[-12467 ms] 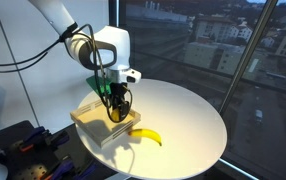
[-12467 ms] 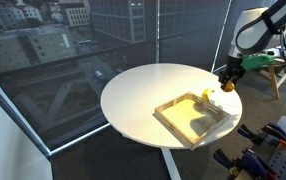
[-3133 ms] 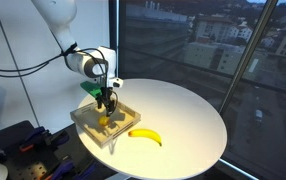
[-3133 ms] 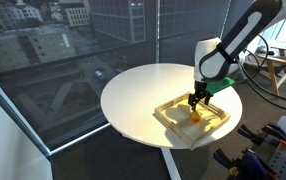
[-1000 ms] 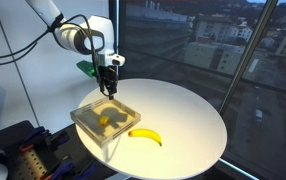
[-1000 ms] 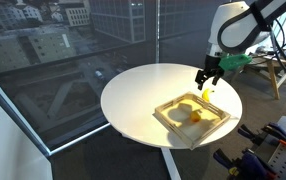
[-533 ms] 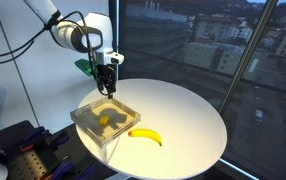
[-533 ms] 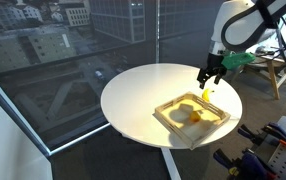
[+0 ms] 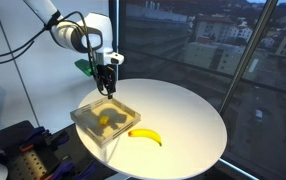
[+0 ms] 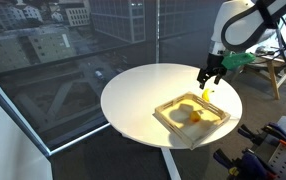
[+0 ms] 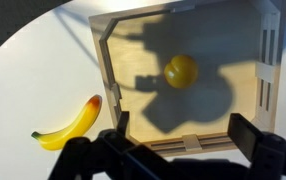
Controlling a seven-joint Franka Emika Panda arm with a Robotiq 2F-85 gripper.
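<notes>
We see the gripper [image 9: 107, 88] hanging wide open and empty above the edge of the tray [image 9: 86, 130], where a lemon [image 11: 181, 71] sits near the middle, while in the wrist view a banana [image 11: 71, 124] lies on the table [image 9: 183, 110] at the tray's 8 o'clock, just outside it.

A small round yellow fruit [image 11: 181, 71] lies loose near the middle of a shallow, light wooden tray [image 11: 192, 83]; the tray sits flat at the edge of the round white bench [image 9: 183, 115].
</notes>
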